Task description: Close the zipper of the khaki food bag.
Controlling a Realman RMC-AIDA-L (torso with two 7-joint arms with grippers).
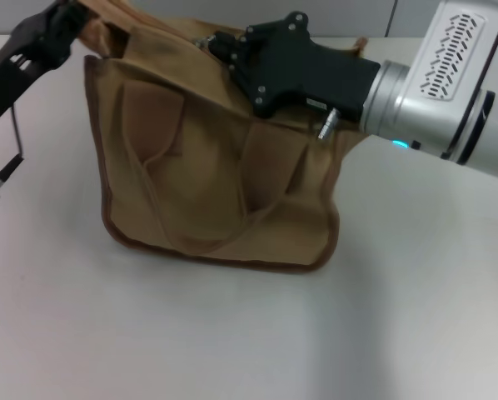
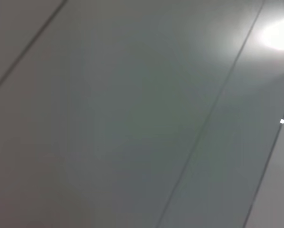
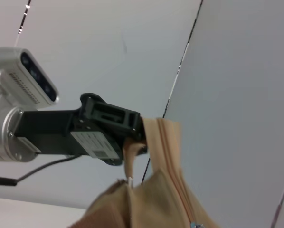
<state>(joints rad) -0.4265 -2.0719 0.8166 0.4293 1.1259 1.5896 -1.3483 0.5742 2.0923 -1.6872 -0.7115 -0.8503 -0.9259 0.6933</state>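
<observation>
The khaki food bag stands on the white table, its pocketed side and one looped handle facing me. My left gripper is at the bag's far left top corner. In the right wrist view this left gripper is shut on the fabric end of the bag. The zipper runs from that held end toward the camera with its tape joined, and a small silver pull shows at the picture's edge. My right gripper lies over the bag's top, right of the middle. The left wrist view shows none of these.
Bare white table spreads in front of and to the right of the bag. A thin cable hangs from the left arm near the bag's left side. Grey wall panels fill the left wrist view.
</observation>
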